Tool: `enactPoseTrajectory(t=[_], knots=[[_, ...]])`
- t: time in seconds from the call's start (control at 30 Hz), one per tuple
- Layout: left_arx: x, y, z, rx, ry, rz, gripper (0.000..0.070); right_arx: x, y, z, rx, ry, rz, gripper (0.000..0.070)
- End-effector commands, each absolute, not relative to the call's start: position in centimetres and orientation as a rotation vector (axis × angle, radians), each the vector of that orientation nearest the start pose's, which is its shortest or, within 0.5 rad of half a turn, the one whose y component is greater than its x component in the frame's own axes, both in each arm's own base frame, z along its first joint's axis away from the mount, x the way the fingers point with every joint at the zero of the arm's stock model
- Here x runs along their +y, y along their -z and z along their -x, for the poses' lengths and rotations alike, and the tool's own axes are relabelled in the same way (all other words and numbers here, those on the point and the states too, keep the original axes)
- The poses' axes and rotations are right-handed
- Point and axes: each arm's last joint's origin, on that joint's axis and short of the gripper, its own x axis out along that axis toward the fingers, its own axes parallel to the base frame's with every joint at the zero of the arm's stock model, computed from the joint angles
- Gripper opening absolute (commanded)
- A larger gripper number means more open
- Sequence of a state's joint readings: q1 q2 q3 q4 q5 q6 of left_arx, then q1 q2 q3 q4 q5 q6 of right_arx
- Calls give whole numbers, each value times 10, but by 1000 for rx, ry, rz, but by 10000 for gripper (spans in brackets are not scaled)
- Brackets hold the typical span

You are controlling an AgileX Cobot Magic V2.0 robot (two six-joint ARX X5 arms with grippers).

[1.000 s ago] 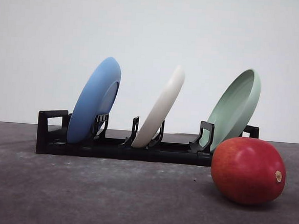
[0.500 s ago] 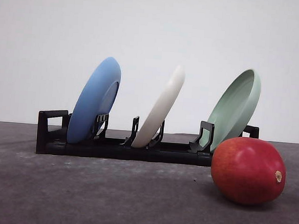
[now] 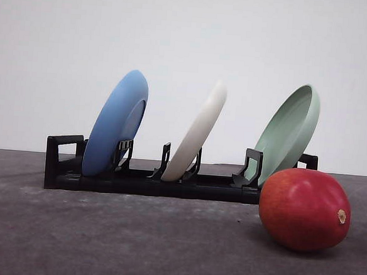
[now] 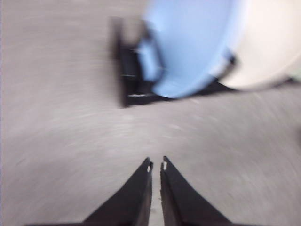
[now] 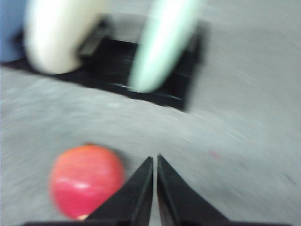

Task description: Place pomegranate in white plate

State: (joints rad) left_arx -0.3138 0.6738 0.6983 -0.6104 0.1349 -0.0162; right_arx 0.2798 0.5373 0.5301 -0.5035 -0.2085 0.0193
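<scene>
I can read no brand, label or writing on anything here; both of my wrist views are blurred. The pomegranate [image 3: 304, 209] lies on its side on the grey table [image 3: 132, 241], at the right and nearer the camera than the black rack [image 3: 149, 179], its small brown crown pointing right. It sits just in front of the rack's right end, overlapping the foot of the pale green plate [image 3: 289, 132] in the front view. The white plate [image 3: 198, 132] stands on edge in the rack's middle slot, leaning right, between the blue plate [image 3: 116, 121] on the left and the green one on the right.

My left gripper [image 4: 156, 165] hangs above bare table with its fingertips almost together and nothing between them; the rack's blue-plate end is beyond it. My right gripper [image 5: 154, 160] is likewise nearly closed and empty, with the pomegranate well below and beyond its fingers, not touching that I can tell
</scene>
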Motion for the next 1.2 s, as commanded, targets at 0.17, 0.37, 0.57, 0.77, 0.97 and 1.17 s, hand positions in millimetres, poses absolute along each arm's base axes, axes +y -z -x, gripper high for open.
enactPoseTrajectory(t=[0.17, 0.37, 0.57, 0.77, 0.97, 1.17], knots=[[-60, -290, -129, 463, 590, -287, 12, 50, -259, -114, 433, -585, 115, 7], [-61, -292, -128, 457, 598, -280, 257, 50, -259, -115, 423, -587, 122, 283], [-63, -300, -127, 425, 639, -269, 394, 50, -259, -115, 422, -587, 121, 427], [-73, -304, -129, 365, 693, -280, 394, 51, -260, -115, 414, -586, 117, 427], [-95, -301, -142, 335, 767, -295, 394, 51, -262, -116, 392, -584, 108, 427], [-126, -289, -163, 321, 783, -320, 394, 51, -265, -117, 364, -579, 79, 427]])
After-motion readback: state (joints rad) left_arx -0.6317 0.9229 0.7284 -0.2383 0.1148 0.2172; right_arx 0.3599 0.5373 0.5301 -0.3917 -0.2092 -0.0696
